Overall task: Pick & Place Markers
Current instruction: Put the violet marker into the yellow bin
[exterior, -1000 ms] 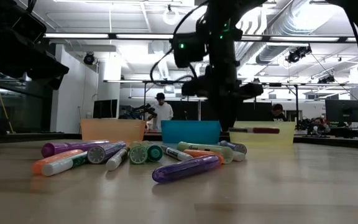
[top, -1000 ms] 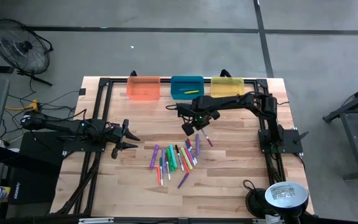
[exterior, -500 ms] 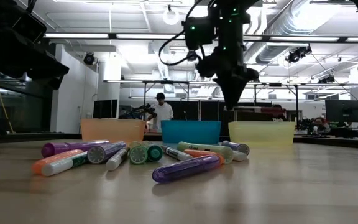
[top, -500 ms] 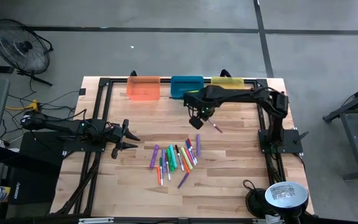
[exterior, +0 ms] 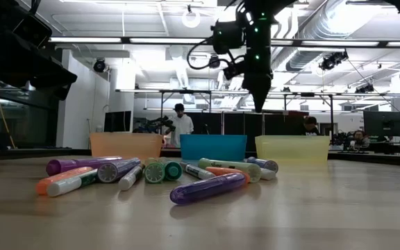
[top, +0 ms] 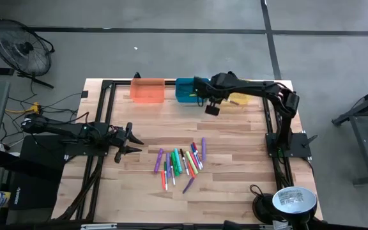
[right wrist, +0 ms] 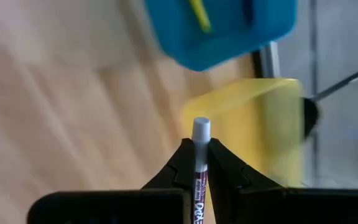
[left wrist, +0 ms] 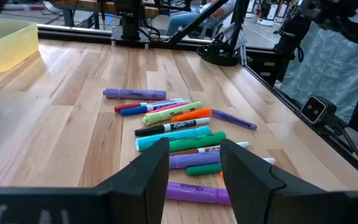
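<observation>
A pale wooden bench (top: pixel 235 137) carries the markers (top: pixel 181 163) in a loose heap. Only the right wrist view shows the right end effector (right wrist: pixel 201 163) clamped on a marker (right wrist: pixel 200 144) above the yellow bin (right wrist: pixel 253 124) (in the low view a person (exterior: pixel 180 128) stands in the room behind). The left end effector (left wrist: pixel 194 165) hangs parted near the heap.

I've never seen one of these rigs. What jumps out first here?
The bright heap of markers in the middle of the table, and three coloured bins lined up along the far edge. The right gripper hangs by the blue and yellow bins, its fingers pinching a single marker.
</observation>
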Available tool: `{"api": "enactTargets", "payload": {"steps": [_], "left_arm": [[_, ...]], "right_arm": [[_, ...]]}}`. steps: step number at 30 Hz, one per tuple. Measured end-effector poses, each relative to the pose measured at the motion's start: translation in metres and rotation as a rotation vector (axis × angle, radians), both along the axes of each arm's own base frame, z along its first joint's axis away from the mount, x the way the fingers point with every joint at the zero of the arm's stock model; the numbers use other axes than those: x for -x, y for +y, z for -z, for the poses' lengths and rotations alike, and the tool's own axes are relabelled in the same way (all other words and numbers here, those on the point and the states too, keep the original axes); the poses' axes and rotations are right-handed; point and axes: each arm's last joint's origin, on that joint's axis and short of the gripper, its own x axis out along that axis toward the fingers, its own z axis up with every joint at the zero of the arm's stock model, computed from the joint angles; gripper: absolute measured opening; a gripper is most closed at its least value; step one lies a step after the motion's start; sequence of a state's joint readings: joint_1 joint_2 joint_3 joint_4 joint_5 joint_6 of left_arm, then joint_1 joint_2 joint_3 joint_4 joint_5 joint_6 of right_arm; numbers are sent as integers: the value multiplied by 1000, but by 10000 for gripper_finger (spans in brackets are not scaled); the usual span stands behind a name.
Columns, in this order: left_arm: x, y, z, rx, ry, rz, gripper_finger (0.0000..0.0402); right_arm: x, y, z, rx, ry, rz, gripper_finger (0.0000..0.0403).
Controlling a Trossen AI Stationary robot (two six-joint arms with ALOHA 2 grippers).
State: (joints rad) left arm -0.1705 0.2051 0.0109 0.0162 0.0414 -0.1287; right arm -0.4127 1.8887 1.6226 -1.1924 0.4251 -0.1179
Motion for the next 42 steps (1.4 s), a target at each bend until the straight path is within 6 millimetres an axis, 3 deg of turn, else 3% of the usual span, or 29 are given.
{"api": "enactTargets", "payload": {"steps": [7,19,42], "left_arm": [[0,0,0,0,0,0,140],[0,0,0,0,0,0,140],[0,0,0,0,0,0,140]], "right_arm": [[9,-28,3,68,117,-106,12],[15,-73,49,15,261,-92,12],[35,-99,55,-165,199,-161,12]]}}
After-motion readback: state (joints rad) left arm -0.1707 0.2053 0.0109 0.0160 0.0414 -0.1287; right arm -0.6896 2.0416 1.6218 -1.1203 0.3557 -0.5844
